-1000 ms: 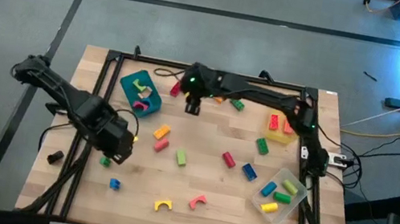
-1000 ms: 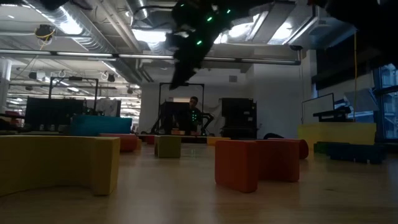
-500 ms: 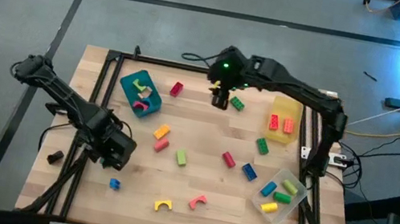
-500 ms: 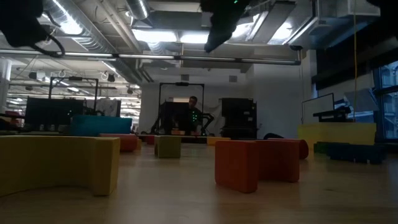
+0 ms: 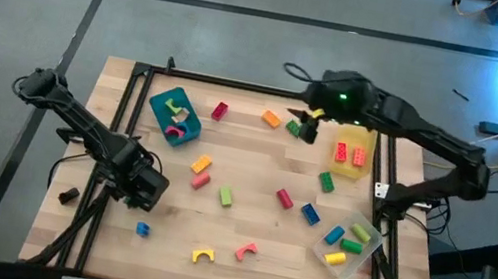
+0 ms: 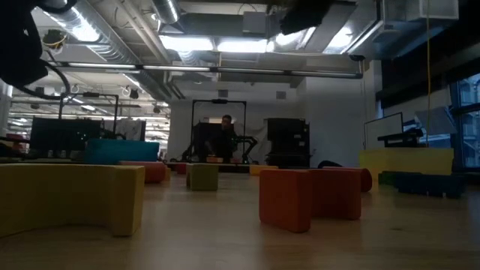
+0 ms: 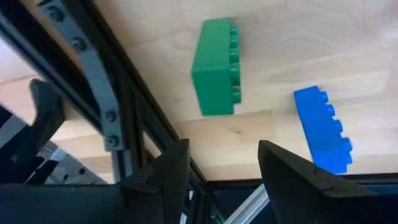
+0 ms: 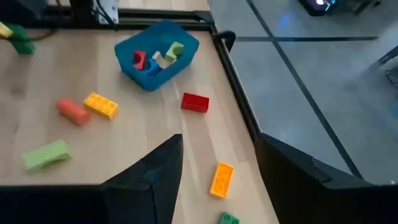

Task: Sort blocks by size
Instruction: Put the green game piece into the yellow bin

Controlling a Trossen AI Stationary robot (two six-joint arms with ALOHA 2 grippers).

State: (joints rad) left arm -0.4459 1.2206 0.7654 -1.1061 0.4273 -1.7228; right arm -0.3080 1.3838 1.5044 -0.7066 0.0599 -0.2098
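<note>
From above you see the sorting partly done: some blocks (image 5: 202,165) lie in the teal tray (image 5: 166,102), yellow tray (image 5: 357,133) and clear tray (image 5: 361,252), many remain on the tabletop (image 5: 235,223).

Left wrist: your left pincer (image 7: 216,163) is open and empty, over a green block (image 7: 214,66).

Right wrist: your right pincer (image 8: 217,163) stands wide, empty.

Both arms are dark, jointed links with black cables. The right arm (image 5: 404,120) carries a lit green indicator. Each wrist ends in two dark, wedge-shaped fingers (image 7: 292,180).
</note>
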